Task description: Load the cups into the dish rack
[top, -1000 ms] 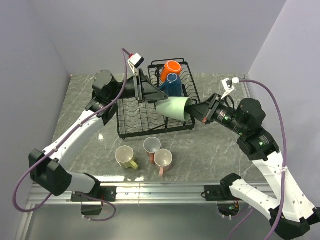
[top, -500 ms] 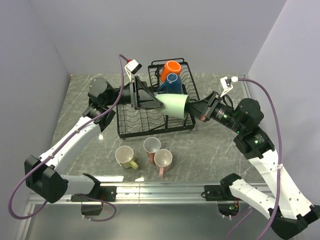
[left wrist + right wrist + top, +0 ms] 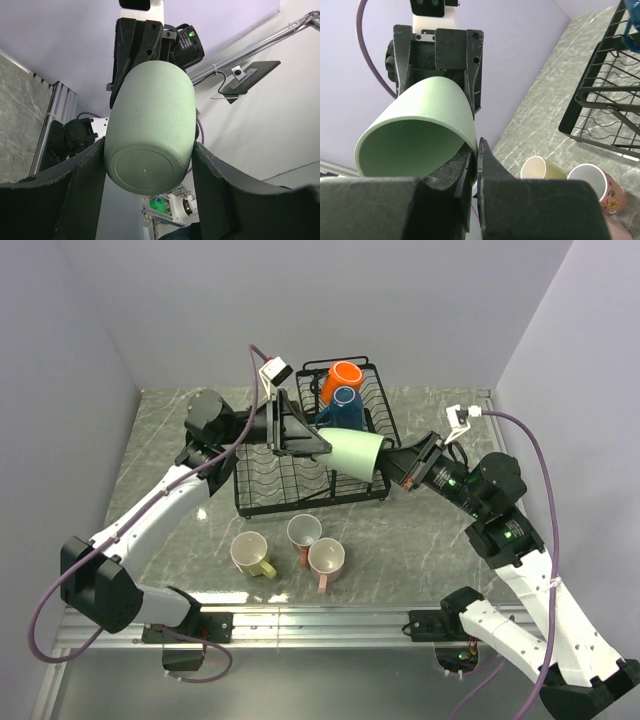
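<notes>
A pale green cup [image 3: 355, 452] hangs on its side in the air over the black wire dish rack [image 3: 262, 490], held from both ends. My right gripper [image 3: 390, 462] is shut on its rim [image 3: 415, 135], one finger inside the mouth and one outside. My left gripper [image 3: 312, 443] is closed on the cup's base end [image 3: 150, 125], a finger against each side. An orange cup [image 3: 343, 378] and a blue cup [image 3: 342, 406] sit in the rack's upper basket. A yellow cup [image 3: 250, 554] and two pink cups [image 3: 303, 533] [image 3: 326, 560] stand on the table before the rack.
The rack's lower tray [image 3: 605, 100] with plate slots lies under the held cup. The yellow cup [image 3: 542, 170] and a pink cup [image 3: 592, 190] also show in the right wrist view. Pale lavender walls close the table at left, back and right.
The green cup and my right gripper have hardly moved. My left gripper has closed and now sits round the cup's base end.
</notes>
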Action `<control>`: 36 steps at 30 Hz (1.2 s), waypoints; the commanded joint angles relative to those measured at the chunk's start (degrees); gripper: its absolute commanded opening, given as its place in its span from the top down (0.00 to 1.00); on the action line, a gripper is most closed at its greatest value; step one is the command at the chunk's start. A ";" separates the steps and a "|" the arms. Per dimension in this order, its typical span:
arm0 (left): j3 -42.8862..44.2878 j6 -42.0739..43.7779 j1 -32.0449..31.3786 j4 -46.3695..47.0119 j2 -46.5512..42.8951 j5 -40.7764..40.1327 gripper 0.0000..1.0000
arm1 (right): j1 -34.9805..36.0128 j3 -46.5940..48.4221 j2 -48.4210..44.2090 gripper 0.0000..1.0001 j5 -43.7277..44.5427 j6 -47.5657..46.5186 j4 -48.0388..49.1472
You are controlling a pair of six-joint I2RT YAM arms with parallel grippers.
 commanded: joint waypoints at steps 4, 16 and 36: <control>13.93 15.00 0.99 -11.34 2.45 0.54 0.95 | -0.11 3.51 -0.56 0.23 4.91 -7.29 -13.10; 45.87 48.38 2.67 -65.17 20.30 -27.31 1.00 | -0.20 -0.85 -12.95 0.20 21.44 -9.95 -39.66; 55.81 57.08 -8.32 -76.85 29.35 -54.03 1.00 | -0.20 0.81 -16.38 0.21 23.91 -13.90 -49.16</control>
